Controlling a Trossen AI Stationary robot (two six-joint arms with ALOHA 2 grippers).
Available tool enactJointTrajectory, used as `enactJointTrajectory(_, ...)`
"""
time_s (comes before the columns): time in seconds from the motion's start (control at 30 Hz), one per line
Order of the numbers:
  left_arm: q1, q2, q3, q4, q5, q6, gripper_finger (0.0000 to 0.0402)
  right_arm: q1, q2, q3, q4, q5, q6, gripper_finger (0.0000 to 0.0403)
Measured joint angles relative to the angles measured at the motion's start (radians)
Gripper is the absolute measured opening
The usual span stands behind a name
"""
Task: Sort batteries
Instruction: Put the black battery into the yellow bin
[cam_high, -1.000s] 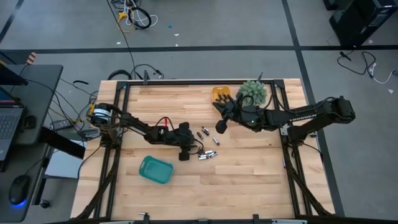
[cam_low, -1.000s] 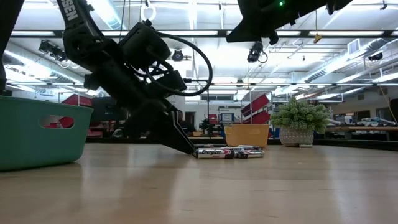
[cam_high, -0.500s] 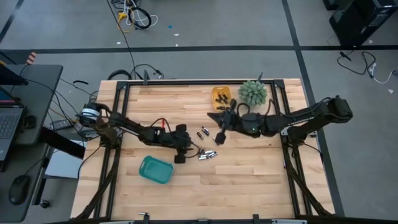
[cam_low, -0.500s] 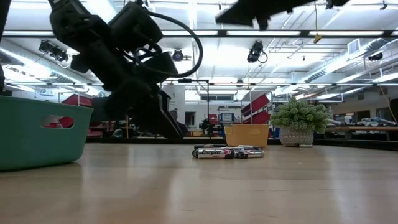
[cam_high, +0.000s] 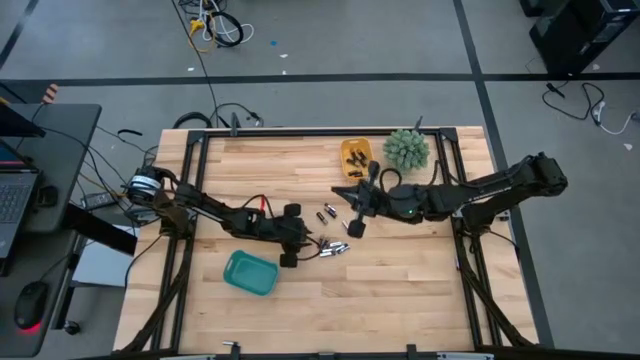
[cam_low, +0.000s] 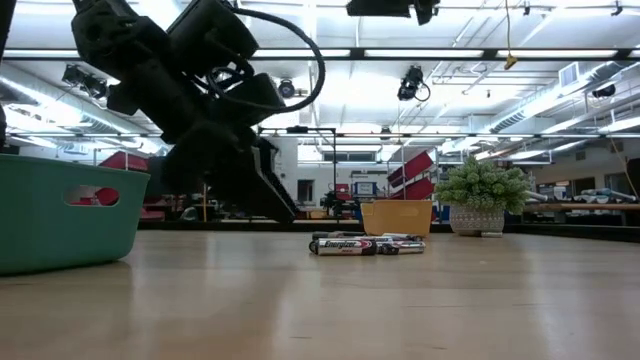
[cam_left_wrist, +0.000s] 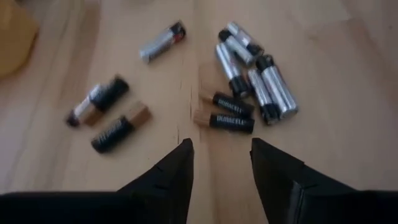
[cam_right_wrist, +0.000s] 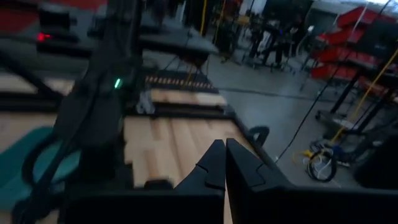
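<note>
Several small batteries (cam_left_wrist: 252, 81) lie loose on the wooden table, some silvery, some black with copper ends (cam_left_wrist: 231, 118). In the high view they are in a cluster (cam_high: 335, 248) and a few apart (cam_high: 326, 214). In the low view they lie on their sides (cam_low: 362, 244). My left gripper (cam_left_wrist: 221, 158) is open and empty, above the table, just short of the cluster (cam_high: 291, 247). My right gripper (cam_right_wrist: 222, 155) is shut and empty, raised over the table's middle (cam_high: 342, 191), near the yellow tray (cam_high: 355, 152).
A teal tray (cam_high: 250, 272) stands near the table's front left, beside my left gripper. The yellow tray holds a few dark cells. A small potted plant (cam_high: 405, 148) stands at the far right beside it. Bare wood lies toward the near and right edges.
My left gripper has risen from the table beside the battery cluster and drawn back a little toward the teal tray. My right gripper has come away from the yellow tray toward the table's middle and near edge, and has risen. The batteries have stayed in place.
</note>
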Motion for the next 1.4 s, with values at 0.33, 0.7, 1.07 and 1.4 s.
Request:
enactJointTrajectory(0.33, 0.004, 0.000, 0.001, 0.200, -0.071, -0.018, 0.0202, 0.055, 0.000, 0.000, -0.223, 0.169, 0.187, 0.0000)
enactJointTrajectory(0.7, 0.004, 0.083, 0.000, 0.194, -0.124, -0.225, 0.0209, 0.059, 0.000, 0.000, -0.263, 0.202, 0.237, 0.0000)
enactJointTrajectory(1.07, -0.004, 0.138, 0.020, 0.228, -0.170, -0.351, 0.0209, 0.059, 0.000, 0.000, -0.266, 0.211, 0.260, 0.0000)
enactJointTrajectory(1.4, -0.011, 0.179, 0.036, 0.207, -0.174, -0.402, 0.0209, 0.060, 0.000, 0.000, -0.272, 0.211, 0.265, 0.0001)
